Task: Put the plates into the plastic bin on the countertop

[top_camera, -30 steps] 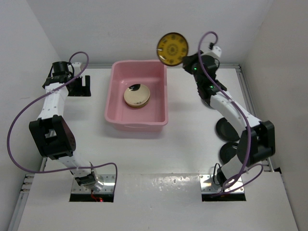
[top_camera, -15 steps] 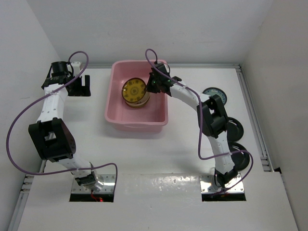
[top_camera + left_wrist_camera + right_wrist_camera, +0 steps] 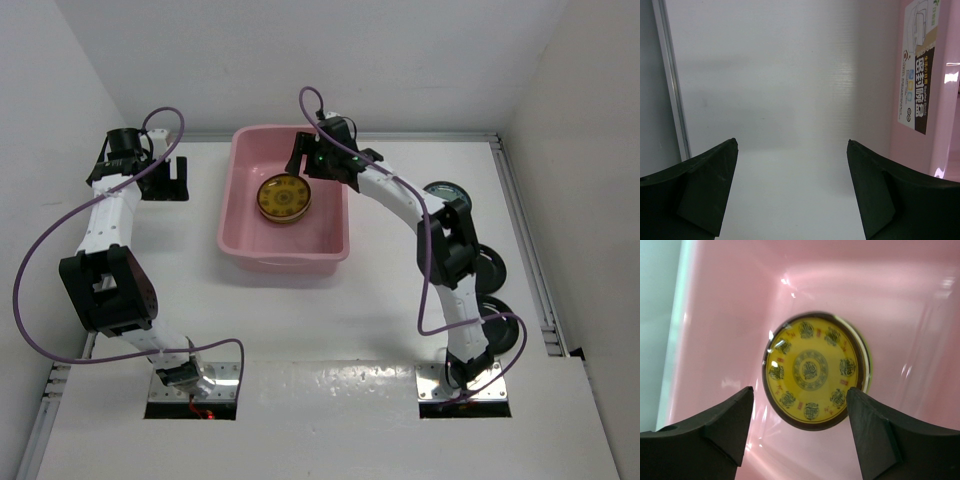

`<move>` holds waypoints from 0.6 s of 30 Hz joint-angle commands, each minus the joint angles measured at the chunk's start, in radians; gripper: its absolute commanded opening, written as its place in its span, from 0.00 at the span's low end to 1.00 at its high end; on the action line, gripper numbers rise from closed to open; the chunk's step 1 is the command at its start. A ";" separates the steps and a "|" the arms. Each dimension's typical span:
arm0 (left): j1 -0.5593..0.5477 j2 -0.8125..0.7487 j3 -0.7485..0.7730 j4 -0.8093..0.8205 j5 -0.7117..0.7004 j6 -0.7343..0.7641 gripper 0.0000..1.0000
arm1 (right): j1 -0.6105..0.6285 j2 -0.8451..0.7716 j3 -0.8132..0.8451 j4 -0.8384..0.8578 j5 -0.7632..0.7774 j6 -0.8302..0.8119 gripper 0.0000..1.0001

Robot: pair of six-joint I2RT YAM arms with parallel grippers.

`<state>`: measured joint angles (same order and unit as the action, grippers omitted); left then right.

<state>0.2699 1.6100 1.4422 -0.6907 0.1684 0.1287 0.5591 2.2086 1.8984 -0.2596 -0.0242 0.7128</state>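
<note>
The pink plastic bin (image 3: pixel 285 262) stands on the white countertop (image 3: pixel 370 300) at centre back. An amber-gold patterned plate (image 3: pixel 283 197) lies flat inside it, on top of another plate whose pale rim (image 3: pixel 869 371) peeks out. My right gripper (image 3: pixel 303 165) hovers open above the bin's back right part. In the right wrist view it (image 3: pixel 799 388) has the amber plate (image 3: pixel 815 371) below it, and the fingers are apart from the plate. More plates lie at the right: a teal patterned one (image 3: pixel 447 196) and black ones (image 3: pixel 492 265). My left gripper (image 3: pixel 167 180) is open and holds nothing.
In the left wrist view the bin's outer wall (image 3: pixel 942 115), with a printed label (image 3: pixel 917 65), is at the right of my open left gripper (image 3: pixel 791 141). A metal rail (image 3: pixel 671 85) runs along the left. White walls enclose the table. The right arm partly covers the plates at the right.
My right gripper carried the amber plate from high at the back right down into the bin, then opened and left it on the cream plate. The left arm has not moved.
</note>
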 commanded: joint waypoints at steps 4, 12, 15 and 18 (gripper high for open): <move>0.012 -0.032 0.000 0.017 0.005 0.009 0.92 | -0.207 -0.334 -0.258 0.080 0.044 -0.009 0.76; 0.012 -0.013 -0.009 0.017 0.014 0.000 0.92 | -0.608 -0.383 -0.587 -0.150 0.021 0.016 0.46; 0.012 -0.002 0.000 0.017 0.005 0.000 0.92 | -0.698 -0.398 -0.671 -0.107 0.075 0.033 0.70; 0.012 -0.002 -0.012 0.017 -0.004 0.012 0.92 | -0.774 -0.389 -0.690 -0.087 0.072 0.054 0.72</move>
<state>0.2699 1.6100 1.4345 -0.6907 0.1680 0.1307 -0.1902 1.8553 1.1965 -0.3836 0.0437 0.7467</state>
